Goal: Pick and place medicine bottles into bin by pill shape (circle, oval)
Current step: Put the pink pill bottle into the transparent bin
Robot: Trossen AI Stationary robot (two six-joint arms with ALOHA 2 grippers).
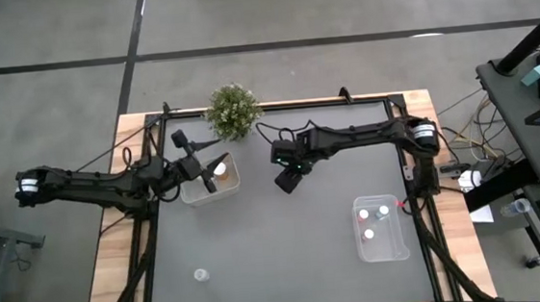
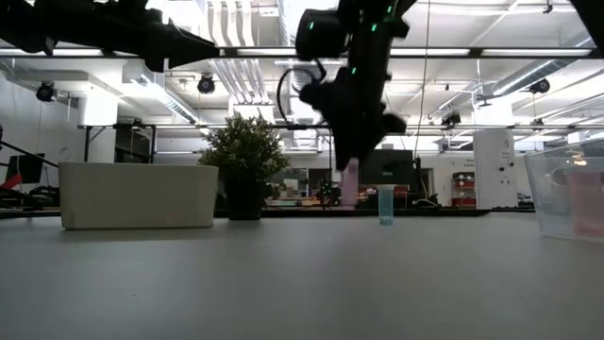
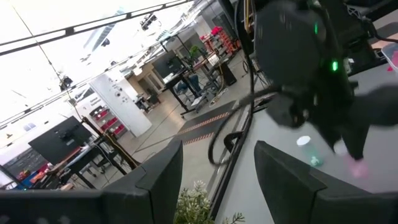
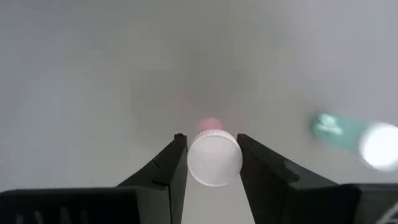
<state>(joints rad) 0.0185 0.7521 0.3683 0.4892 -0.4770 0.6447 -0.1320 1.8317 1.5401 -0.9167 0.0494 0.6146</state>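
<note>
My right gripper [image 1: 287, 181] is over the middle of the table, shut on a small pink bottle [image 2: 348, 185] with a white cap. A green bottle [image 2: 385, 204] stands on its base on the table close by; it also shows in the right wrist view [image 4: 339, 129]. My left gripper [image 1: 204, 172] is open and empty above the left bin [image 1: 188, 192], which holds an amber bottle [image 1: 210, 181]. Its fingers [image 3: 163, 174] stand apart with nothing between them. One more small bottle [image 1: 200, 273] stands near the table's front left. My right gripper pinches the pink bottle's white cap [image 4: 194, 158] between its two fingers, on the cap's round side. The fingers come from above, pointing down. The bottle hangs upright below them, lifted clear of the table.
A clear bin [image 1: 400, 247] at the right front holds a few bottles with pink marks. A green potted plant [image 1: 233, 110] stands at the far edge, just behind the left bin. Bare grey table lies between the two bins and at the front middle.
</note>
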